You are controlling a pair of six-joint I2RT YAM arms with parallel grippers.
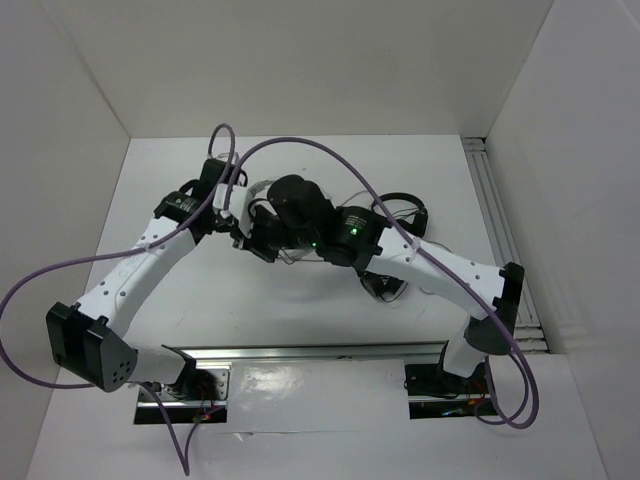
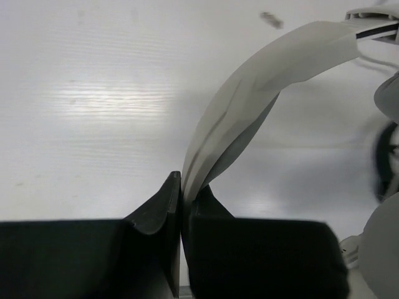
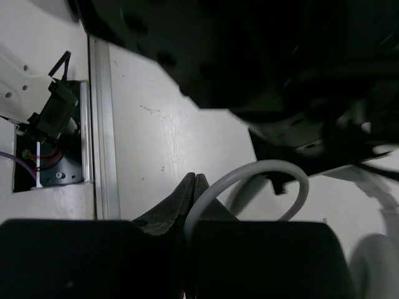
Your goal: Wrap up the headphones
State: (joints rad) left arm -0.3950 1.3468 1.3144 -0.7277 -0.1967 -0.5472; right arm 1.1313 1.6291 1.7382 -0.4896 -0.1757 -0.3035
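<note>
The light grey headphones are held up above mid-table, mostly hidden under both arms in the top view; a grey arc (image 1: 260, 187) shows behind them. My left gripper (image 2: 182, 187) is shut on the wide grey headband (image 2: 249, 106), which curves up to the right toward an earcup (image 2: 389, 93). In the top view the left gripper (image 1: 245, 228) is close beside the right gripper (image 1: 278, 245). My right gripper (image 3: 195, 180) is shut on the thin grey cable (image 3: 274, 167), which loops up and over to the right of the fingers.
One pair of black on-ear headphones lies right of centre, one earcup behind the right arm (image 1: 408, 205) and one in front of it (image 1: 385, 287). A metal rail (image 1: 320, 352) runs along the near edge and also shows in the right wrist view (image 3: 100, 124). White walls enclose the table.
</note>
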